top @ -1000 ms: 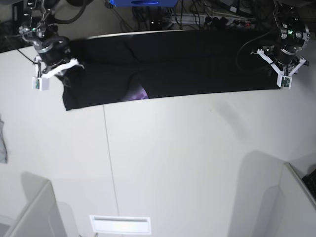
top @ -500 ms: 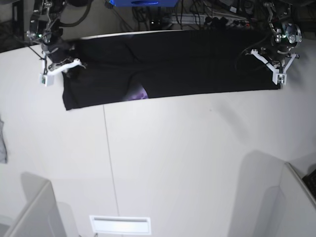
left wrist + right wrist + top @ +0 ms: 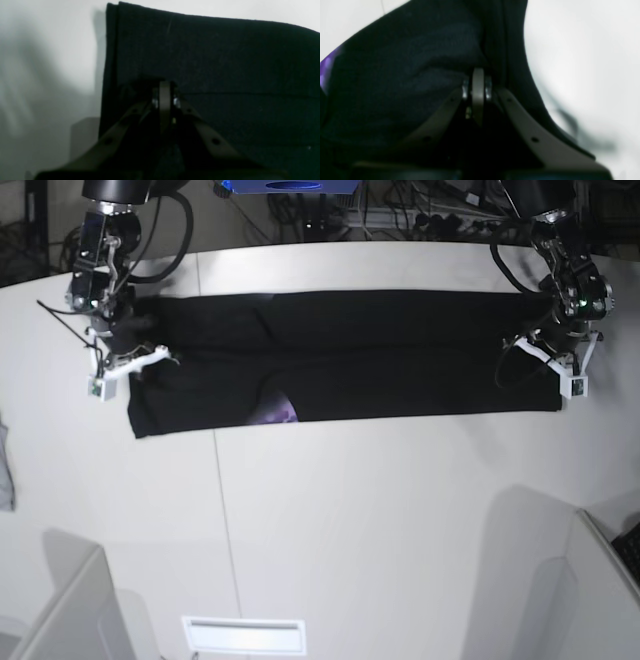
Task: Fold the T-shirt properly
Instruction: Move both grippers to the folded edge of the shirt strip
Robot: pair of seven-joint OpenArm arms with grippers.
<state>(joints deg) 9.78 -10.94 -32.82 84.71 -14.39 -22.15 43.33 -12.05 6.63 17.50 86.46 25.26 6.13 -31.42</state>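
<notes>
The black T-shirt (image 3: 350,355) lies as a long folded band across the far part of the white table (image 3: 350,520), with a bit of purple print (image 3: 275,412) showing at its near edge. My left gripper (image 3: 555,360) is at the band's right end, its jaws shut on the black cloth (image 3: 225,62) close to the side edge. At the band's left end my right gripper (image 3: 132,358) is likewise shut on the cloth (image 3: 395,75). In both wrist views the fingertips (image 3: 164,87) (image 3: 478,75) press together against the fabric.
A small grey cloth scrap (image 3: 5,465) lies at the table's left edge. White partitions stand at the near left (image 3: 70,610) and near right (image 3: 600,590) corners. A white slot (image 3: 243,635) sits at the front edge. Cables (image 3: 400,215) run behind the table.
Both arms have come toward the near side, and the T-shirt band has slid with them away from the table's back edge. The left gripper's jaws closed.
</notes>
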